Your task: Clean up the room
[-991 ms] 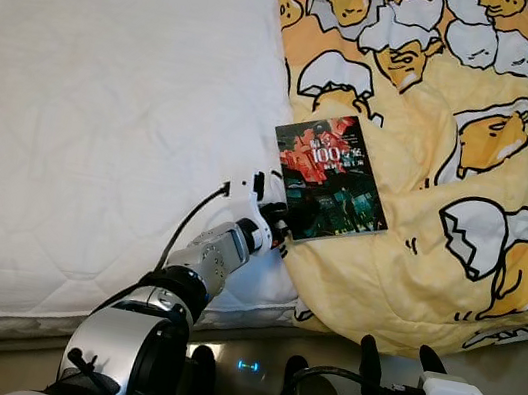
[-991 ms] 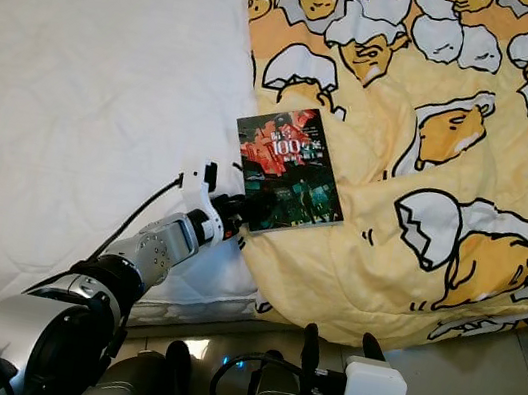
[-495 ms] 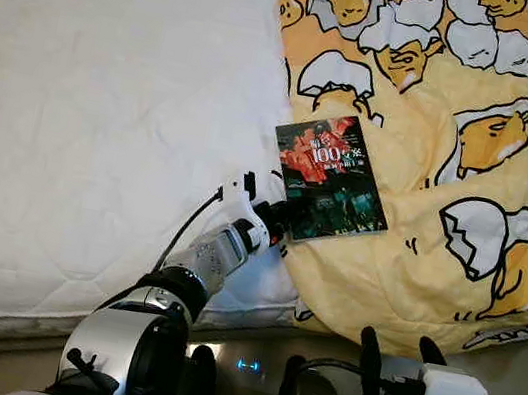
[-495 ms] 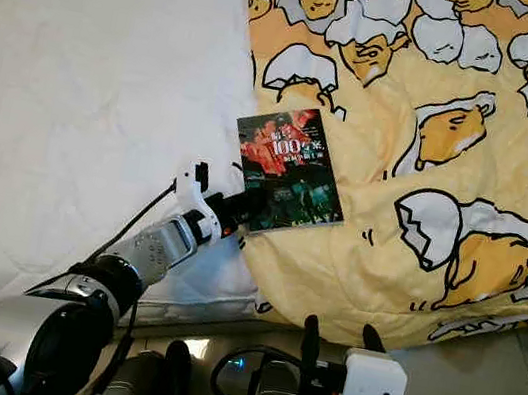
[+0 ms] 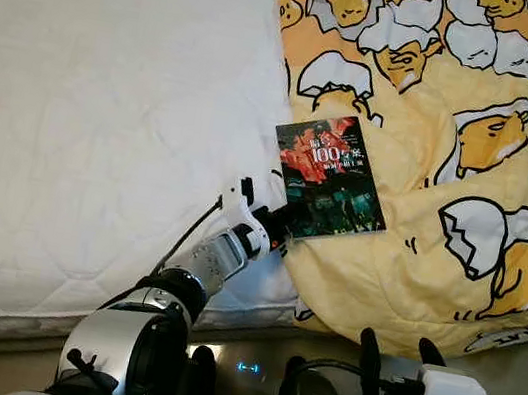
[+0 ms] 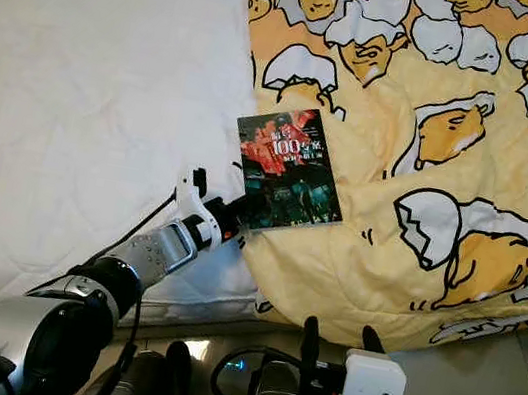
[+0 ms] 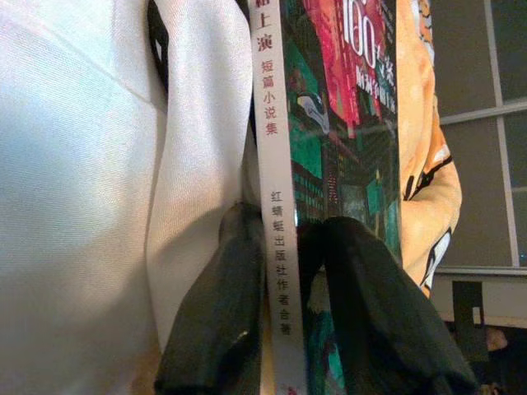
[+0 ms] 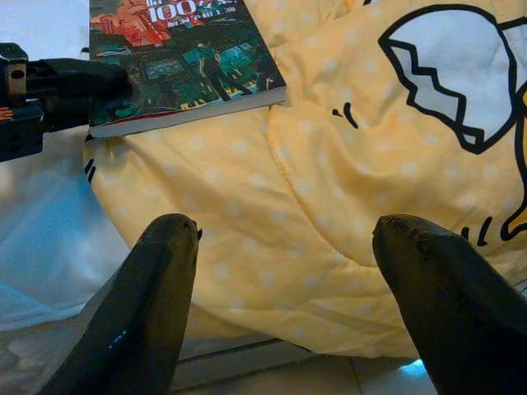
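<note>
Your left claw [image 5: 279,228] pinches the book [image 5: 330,178] at its near corner, by the yellow quilt's [image 5: 468,191] edge; bare mattress [image 5: 98,99] beside. Right claw [image 8: 284,313] hangs spread wide, empty.

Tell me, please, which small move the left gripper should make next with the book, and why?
Probably lift it a little. The left gripper already has one finger under and one over the book at its spine corner, while the book lies flat on the yellow quilt. The right gripper hangs open, low.
</note>
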You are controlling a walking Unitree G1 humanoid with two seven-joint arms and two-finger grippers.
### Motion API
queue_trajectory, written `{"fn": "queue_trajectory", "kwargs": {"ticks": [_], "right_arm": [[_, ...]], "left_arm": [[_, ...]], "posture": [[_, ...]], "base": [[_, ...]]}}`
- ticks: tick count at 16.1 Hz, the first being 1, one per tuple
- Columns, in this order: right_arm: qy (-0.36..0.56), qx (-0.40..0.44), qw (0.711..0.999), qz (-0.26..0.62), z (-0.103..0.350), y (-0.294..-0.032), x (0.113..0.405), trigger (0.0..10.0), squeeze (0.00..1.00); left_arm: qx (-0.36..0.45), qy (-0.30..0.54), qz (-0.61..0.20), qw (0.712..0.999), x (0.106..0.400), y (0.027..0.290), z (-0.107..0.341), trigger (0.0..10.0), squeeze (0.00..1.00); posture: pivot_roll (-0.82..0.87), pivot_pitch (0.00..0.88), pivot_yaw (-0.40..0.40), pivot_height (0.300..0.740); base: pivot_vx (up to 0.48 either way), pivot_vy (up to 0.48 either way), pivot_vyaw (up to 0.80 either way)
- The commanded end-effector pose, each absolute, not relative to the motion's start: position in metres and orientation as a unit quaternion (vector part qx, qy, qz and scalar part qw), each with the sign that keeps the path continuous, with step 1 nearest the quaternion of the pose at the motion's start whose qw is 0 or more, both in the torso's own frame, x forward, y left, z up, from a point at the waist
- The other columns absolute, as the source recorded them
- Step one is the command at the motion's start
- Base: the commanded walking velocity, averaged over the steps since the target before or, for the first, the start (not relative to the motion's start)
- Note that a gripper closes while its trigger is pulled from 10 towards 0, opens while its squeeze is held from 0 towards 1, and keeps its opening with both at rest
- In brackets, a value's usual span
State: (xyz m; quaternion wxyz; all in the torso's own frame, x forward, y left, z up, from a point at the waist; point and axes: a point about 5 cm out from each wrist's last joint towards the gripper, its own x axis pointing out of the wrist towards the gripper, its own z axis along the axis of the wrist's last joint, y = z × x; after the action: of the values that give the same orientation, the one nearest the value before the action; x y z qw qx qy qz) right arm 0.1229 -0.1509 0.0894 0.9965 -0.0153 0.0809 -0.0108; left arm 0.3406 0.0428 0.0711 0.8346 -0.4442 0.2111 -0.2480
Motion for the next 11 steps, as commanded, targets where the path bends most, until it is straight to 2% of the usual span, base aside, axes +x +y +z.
{"fn": "queue_trajectory", "kwargs": {"ticks": [1, 4, 6, 8, 9, 10, 11], "right_arm": [[0.093, -0.013, 0.995, -0.015, 0.084, -0.152, 0.121, 10.0, 0.15], [0.089, 0.010, 0.996, -0.029, 0.084, -0.156, 0.127, 10.0, 0.15], [0.085, 0.083, 0.990, -0.080, 0.083, -0.169, 0.136, 10.0, 0.15], [0.071, 0.078, 0.991, -0.079, 0.084, -0.176, 0.151, 10.0, 0.15], [0.065, 0.076, 0.992, -0.077, 0.084, -0.177, 0.160, 10.0, 0.14], [0.055, 0.075, 0.993, -0.073, 0.086, -0.178, 0.170, 10.0, 0.13], [0.042, 0.072, 0.994, -0.066, 0.089, -0.179, 0.182, 10.0, 0.13]], "left_arm": [[-0.492, 0.230, -0.326, 0.773, 0.317, -0.038, 0.088, 0.0, 0.00], [-0.499, 0.212, -0.336, 0.770, 0.325, -0.032, 0.097, 0.0, 0.00], [-0.518, 0.195, -0.340, 0.760, 0.331, -0.027, 0.105, 0.0, 0.00], [-0.523, 0.162, -0.347, 0.762, 0.343, -0.019, 0.121, 0.0, 0.00], [-0.516, 0.143, -0.346, 0.770, 0.350, -0.009, 0.128, 0.0, 0.00], [-0.485, 0.118, -0.340, 0.797, 0.359, 0.008, 0.134, 0.0, 0.00], [-0.420, 0.087, -0.329, 0.841, 0.368, 0.030, 0.139, 0.0, 0.00]], "posture": [[-0.30, 0.254, 0.078, 0.740], [-0.28, 0.242, 0.078, 0.740], [-0.27, 0.229, 0.080, 0.740], [-0.23, 0.183, 0.086, 0.740], [-0.21, 0.165, 0.089, 0.740], [-0.18, 0.136, 0.094, 0.740], [-0.15, 0.110, 0.097, 0.740]], "base": [[0.000, 0.000, 0.00], [0.000, 0.000, 0.00], [0.000, 0.000, 0.00], [0.000, 0.000, 0.00], [0.000, 0.000, 0.00], [0.000, 0.000, 0.00], [0.000, 0.000, 0.00]]}}
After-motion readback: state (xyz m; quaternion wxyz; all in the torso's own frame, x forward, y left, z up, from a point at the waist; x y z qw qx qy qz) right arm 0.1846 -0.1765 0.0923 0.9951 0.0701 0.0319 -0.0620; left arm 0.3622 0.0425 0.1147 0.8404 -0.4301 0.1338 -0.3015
